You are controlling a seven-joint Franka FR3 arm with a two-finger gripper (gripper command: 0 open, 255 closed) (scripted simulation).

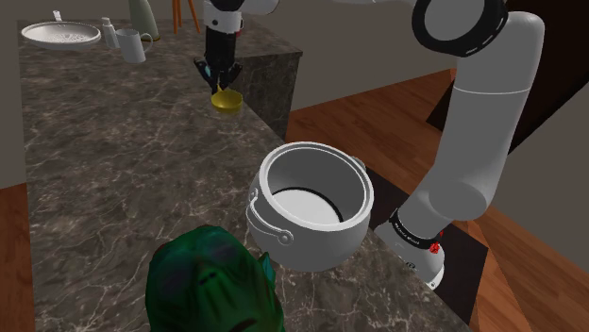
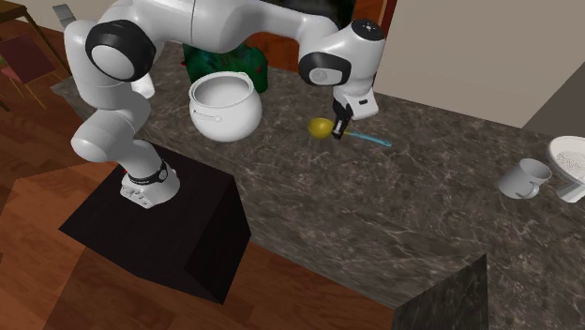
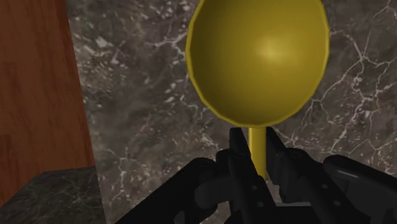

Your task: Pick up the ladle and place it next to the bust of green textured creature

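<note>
The ladle has a yellow bowl (image 3: 257,57) and a thin blue handle (image 2: 371,139). My gripper (image 3: 256,156) is shut on the yellow neck just behind the bowl. In the shoulder view the gripper (image 1: 220,72) points down at the counter's far right edge, with the ladle's bowl (image 1: 227,101) below it. I cannot tell whether the bowl touches the counter or hangs just over it. The green textured bust (image 1: 212,283) stands at the near end of the counter, far from the ladle. In the second exterior view the bust (image 2: 225,58) is partly hidden behind the pot and the arm.
A large white pot (image 1: 311,203) stands between the bust and the ladle. A white mug (image 1: 132,44) and a white dish (image 1: 61,35) sit at the counter's far end. The dark marble counter (image 1: 104,160) drops off to a wooden floor (image 1: 378,113) right beside the ladle.
</note>
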